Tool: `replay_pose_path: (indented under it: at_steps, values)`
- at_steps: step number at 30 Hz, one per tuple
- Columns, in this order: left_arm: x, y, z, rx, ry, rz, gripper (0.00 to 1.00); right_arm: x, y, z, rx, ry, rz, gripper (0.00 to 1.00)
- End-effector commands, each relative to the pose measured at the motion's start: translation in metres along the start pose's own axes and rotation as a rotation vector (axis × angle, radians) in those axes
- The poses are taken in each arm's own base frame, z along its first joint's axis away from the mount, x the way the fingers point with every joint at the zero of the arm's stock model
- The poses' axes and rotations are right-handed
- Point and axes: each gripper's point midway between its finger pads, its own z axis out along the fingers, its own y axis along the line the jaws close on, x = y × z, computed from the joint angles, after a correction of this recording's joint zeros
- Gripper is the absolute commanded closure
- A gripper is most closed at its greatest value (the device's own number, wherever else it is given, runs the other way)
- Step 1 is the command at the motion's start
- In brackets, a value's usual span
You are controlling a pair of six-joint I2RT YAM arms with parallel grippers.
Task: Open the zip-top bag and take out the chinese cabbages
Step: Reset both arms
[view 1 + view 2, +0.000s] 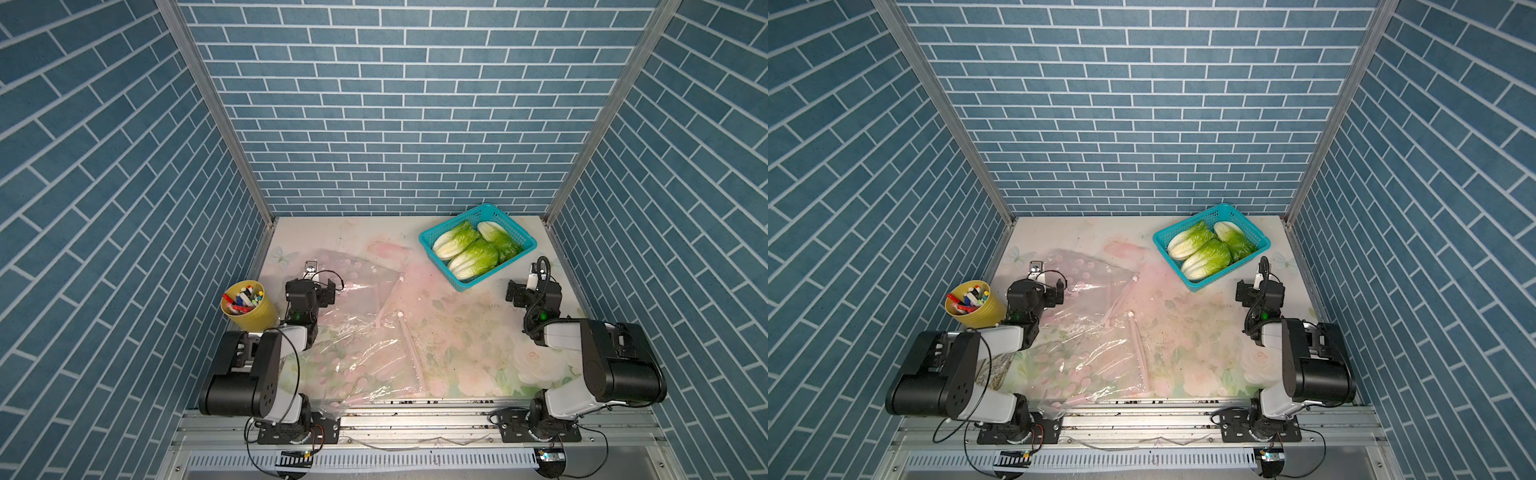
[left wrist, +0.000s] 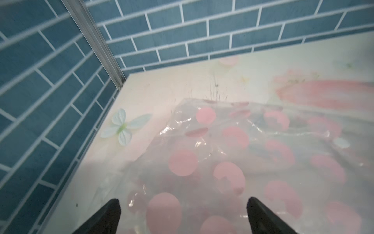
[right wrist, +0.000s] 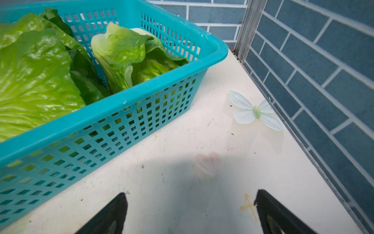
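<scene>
Rail (image 1: 415, 419) of aluminium along the 6 o'clock edge, both arm bases bolted to it; counter (image 1: 357, 237) beyond it, pale with a faded floral print.

Zip-top bag (image 1: 365, 332) spread from 7 o'clock toward the centre; clear plastic with pink dots, crumpled and lying flat; its nearest corner laps over the rail; pale pink closure strip (image 1: 411, 353) along its right edge; whether the seal is parted I cannot tell.

Yellow cup (image 1: 249, 309) at 9 o'clock, upright, stuffed with markers (image 1: 243, 297), just beside the left arm.

Left gripper (image 2: 183, 202) at about 9 to 10 o'clock, over the far left part of the bag; jaws spread wide, only dotted plastic showing between the fingers; contact with the bag cannot be judged.

Right gripper (image 3: 191, 195) at 3 o'clock, jaws likewise spread wide and pinching nothing; bare counter under it; near the teal basket (image 1: 494, 270) but apart from it.

Basket at 1 o'clock, set askew on the counter, mesh walls; the chinese cabbages (image 1: 473, 257) lie inside it, three heads packed close and touching; two side by side with whitish bases toward 8 o'clock and green tops toward 2 o'clock; the third behind them, base toward 11 o'clock.

Blue brick-pattern wall (image 1: 395, 124) closing off 12 o'clock and both sides.
</scene>
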Motion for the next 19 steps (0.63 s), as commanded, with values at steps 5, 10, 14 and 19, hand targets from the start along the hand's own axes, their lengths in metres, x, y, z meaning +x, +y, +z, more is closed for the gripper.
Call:
replay_pose_path:
  at_steps: [5, 10, 14, 19]
  values:
    - [-0.0093, -0.0021, 0.0025, 0.036, -0.038, -0.048, 0.00, -0.0011, 0.0000, -0.0006, -0.005, -0.017, 0.031, 0.01]
    - [-0.0085, -0.0024, 0.0023, 0.036, -0.031, -0.044, 0.00, -0.0014, 0.0003, -0.0003, -0.006, -0.016, 0.031, 0.01]
    - [-0.0089, -0.0022, 0.0024, 0.034, -0.033, -0.045, 0.00, -0.0008, 0.0008, 0.0021, -0.017, -0.005, 0.037, 0.01]
    - [-0.0084, -0.0026, 0.0019, 0.035, -0.031, -0.043, 0.00, -0.0008, 0.0000, -0.0001, -0.015, -0.012, 0.037, 0.01]
